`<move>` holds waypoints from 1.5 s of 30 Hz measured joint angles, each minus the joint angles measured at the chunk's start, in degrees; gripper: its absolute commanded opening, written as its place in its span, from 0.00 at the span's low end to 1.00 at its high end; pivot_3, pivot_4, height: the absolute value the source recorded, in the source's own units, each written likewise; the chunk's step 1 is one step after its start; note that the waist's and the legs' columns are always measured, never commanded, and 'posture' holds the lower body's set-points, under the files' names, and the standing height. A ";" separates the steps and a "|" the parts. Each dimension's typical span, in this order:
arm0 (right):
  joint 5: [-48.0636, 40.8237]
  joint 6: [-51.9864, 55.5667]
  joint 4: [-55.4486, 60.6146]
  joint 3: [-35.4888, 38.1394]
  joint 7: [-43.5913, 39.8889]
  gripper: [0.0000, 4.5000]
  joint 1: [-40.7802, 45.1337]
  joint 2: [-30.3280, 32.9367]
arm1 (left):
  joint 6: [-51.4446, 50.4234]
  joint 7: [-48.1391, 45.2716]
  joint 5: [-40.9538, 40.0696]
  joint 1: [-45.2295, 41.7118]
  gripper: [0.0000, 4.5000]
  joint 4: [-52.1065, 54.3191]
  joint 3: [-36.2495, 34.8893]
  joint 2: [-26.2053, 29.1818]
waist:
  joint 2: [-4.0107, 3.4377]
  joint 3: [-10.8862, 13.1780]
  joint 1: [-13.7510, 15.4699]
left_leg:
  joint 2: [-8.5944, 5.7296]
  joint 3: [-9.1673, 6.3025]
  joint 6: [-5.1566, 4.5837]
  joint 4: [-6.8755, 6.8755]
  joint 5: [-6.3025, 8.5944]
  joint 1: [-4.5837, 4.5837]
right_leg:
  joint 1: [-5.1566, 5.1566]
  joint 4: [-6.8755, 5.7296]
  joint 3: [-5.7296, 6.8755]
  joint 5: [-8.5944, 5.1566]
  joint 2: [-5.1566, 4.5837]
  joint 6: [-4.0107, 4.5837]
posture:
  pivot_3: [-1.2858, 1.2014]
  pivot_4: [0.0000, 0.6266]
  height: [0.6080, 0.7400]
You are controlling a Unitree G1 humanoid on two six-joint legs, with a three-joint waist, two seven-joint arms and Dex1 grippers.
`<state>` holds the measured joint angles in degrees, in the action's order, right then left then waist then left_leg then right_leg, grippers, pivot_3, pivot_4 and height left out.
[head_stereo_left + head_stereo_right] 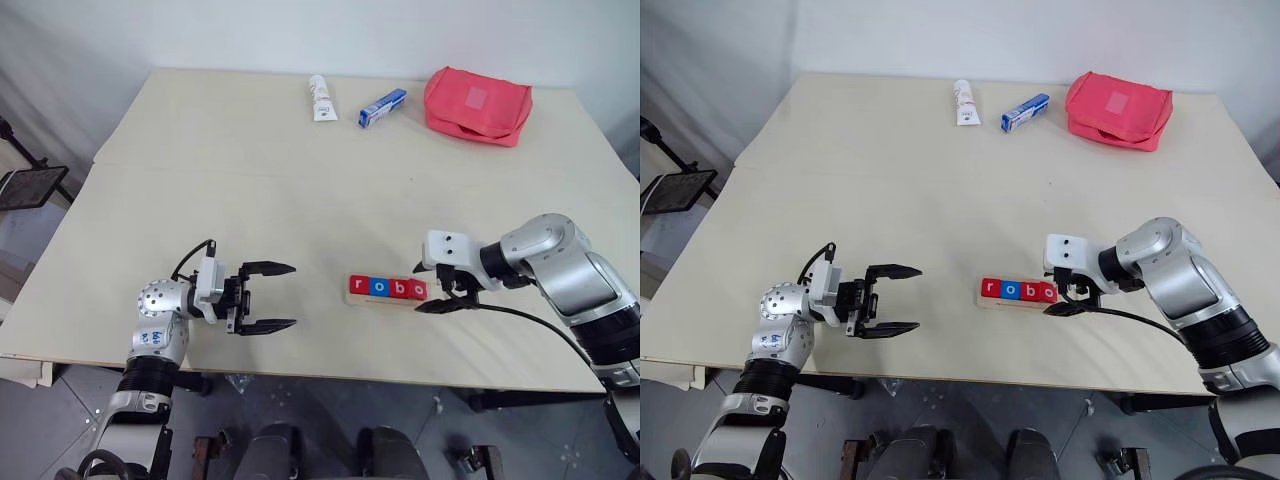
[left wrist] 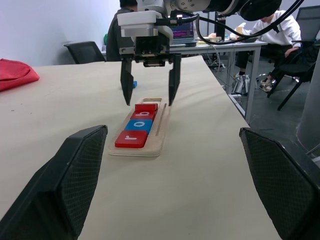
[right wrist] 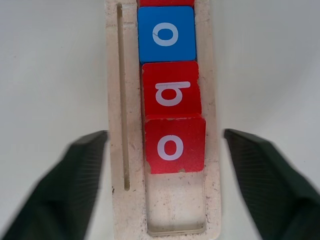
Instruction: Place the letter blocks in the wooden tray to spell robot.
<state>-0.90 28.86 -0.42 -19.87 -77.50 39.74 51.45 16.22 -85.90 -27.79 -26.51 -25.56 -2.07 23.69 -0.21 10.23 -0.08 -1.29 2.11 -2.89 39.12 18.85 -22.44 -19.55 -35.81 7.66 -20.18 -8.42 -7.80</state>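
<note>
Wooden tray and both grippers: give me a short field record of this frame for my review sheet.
wooden tray: near table edge, lying across the robot's front
blocks in tray: four, r red, o blue, b red, o red
free slot: one, at the tray's right end
right gripper: open, straddling the last o, holding nothing
left gripper: open, empty, left of the tray

Office: desks [image 2: 225, 47], swivel chairs [image 2: 82, 50]

Letter blocks [image 1: 388, 288] in wooden tray [image 3: 117, 150] read r, o, b, o; tube's [image 1: 321, 98] print seemingly unreadable.
</note>
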 measured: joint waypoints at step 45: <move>-3.73 2.73 1.87 2.33 4.58 0.01 -3.14 -2.58 | 0.29 0.22 0.15 0.00 1.00 -0.10 0.02 -1.11 | 0.00 0.00 0.01 | -0.01 -0.01 0.00 0.00 0.00 0.00 | 0.00 -0.02 0.00 0.00 0.00 0.00 | 0.52 0.24 1.00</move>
<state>-4.63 31.59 1.45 -17.54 -72.92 36.60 48.87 16.51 -85.67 -27.64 -26.51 -25.66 -2.05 22.58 -0.21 10.23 -0.07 -1.30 2.11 -2.89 39.12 18.84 -22.44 -19.55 -35.84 7.67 -20.18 -8.42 -7.80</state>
